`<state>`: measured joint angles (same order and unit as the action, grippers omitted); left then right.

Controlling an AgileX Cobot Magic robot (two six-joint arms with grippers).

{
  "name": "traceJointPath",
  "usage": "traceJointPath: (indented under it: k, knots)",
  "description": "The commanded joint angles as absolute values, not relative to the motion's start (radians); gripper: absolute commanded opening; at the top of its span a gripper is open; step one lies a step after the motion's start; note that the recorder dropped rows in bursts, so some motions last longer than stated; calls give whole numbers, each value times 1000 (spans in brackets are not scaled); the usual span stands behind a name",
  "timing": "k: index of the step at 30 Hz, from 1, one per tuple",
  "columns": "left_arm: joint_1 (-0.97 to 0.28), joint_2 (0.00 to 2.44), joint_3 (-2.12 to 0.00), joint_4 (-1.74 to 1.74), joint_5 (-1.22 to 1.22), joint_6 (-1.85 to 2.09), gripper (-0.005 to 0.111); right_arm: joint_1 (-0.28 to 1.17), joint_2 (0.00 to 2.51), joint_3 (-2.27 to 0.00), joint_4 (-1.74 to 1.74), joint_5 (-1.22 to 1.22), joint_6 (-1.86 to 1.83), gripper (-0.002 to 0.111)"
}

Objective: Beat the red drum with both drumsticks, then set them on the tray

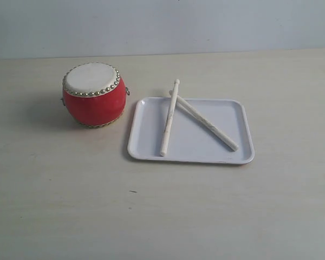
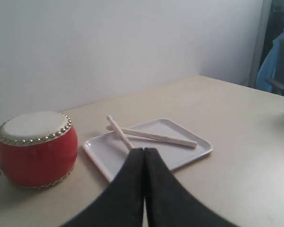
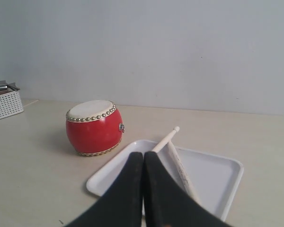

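While drumsticks [image 1: 175, 101] lie crossed on tray [image 1: 197, 142], left gripper [image 2: 144, 150] closed empty, right gripper [image 3: 143, 153] likewise

We see a pale beige tabletop [image 1: 162, 216] filling the scene and meeting a plain whitish wall [image 1: 162, 24] on its far side. The light is soft and even. The wrist views also catch a white latticed basket [image 3: 4, 105] and a dark opening [image 2: 278, 28] with something blue [image 2: 274, 71] in it.

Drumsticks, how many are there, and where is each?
2. Both lie crossed on the tray beside the red drum. In the exterior view, one drumstick runs along the tray's left side; the other drumstick slants toward its right side. None seems hidden.
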<state>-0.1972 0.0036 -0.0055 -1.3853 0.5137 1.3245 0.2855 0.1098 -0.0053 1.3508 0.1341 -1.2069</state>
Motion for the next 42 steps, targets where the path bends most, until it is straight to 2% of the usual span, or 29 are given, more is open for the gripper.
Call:
traceJointPath:
  k: [1, 8, 10, 15, 17, 21, 27, 34, 42]
  knots:
    - [-209, 0, 0, -1409, 446, 1299, 0, 284, 104, 0, 1354, 133, -1203, 0]
    - [-209, 0, 0, -1431, 445, 1233, 0, 284, 104, 0, 1354, 133, -1203, 0]
    - [-209, 0, 0, -1322, 404, 1028, 0, 284, 104, 0, 1354, 133, -1203, 0]
    - [-209, 0, 0, -656, 306, 173, 0, 284, 104, 0, 1354, 133, -1203, 0]
    - [-209, 0, 0, -523, 254, 0, 0, 284, 104, 0, 1354, 133, -1203, 0]
    - [-209, 0, 0, -406, 189, 41, 0, 284, 104, 0, 1354, 133, -1203, 0]
    - [-209, 0, 0, -323, 246, 79, 0, 284, 104, 0, 1354, 133, -1203, 0]
    - [-209, 0, 0, 159, 349, -410, 0, 284, 104, 0, 1354, 133, -1203, 0]
    - [-209, 0, 0, 69, 353, -159, 0, 284, 104, 0, 1354, 133, -1203, 0]
